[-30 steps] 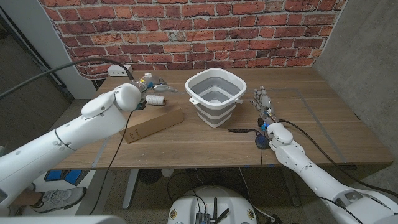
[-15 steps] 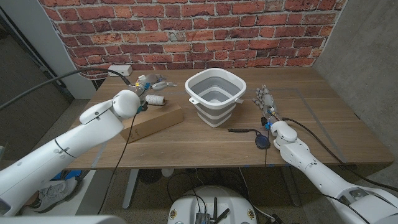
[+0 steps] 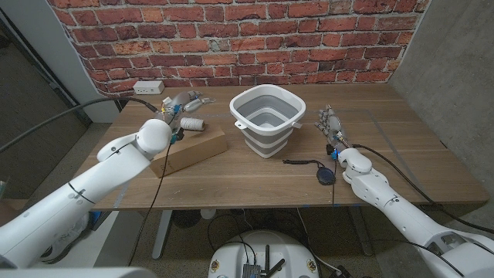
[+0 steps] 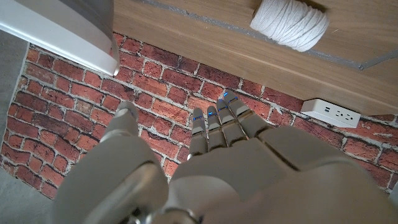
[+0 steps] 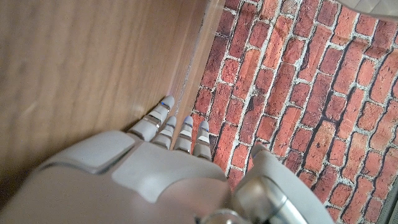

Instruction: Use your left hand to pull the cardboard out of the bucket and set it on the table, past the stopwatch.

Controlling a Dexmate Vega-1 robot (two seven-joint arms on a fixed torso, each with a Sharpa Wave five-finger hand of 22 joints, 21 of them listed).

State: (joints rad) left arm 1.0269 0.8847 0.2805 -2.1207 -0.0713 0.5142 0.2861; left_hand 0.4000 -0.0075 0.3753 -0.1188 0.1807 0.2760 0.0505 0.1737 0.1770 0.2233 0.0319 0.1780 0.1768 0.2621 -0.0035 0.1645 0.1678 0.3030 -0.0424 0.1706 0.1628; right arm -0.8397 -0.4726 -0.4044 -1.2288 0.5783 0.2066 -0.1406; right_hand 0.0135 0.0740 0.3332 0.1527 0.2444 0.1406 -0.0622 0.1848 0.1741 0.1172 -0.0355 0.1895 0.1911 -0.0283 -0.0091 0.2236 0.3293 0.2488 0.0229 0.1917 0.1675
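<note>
on the surface point(image 3: 255, 174), left of the bucket point(image 3: 266, 120), the cardboard point(image 3: 189, 153) already lies out; whether that counts as past the stopwatch point(image 3: 325, 175) looks doubtful. the left hand point(image 3: 176, 110), fingers spread, holds nothing.

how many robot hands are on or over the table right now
2. The left hand is at the far left by the spool of string; the right hand is right of the bucket.

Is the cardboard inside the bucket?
No, the cardboard lies on the table beside the empty bucket.
</note>
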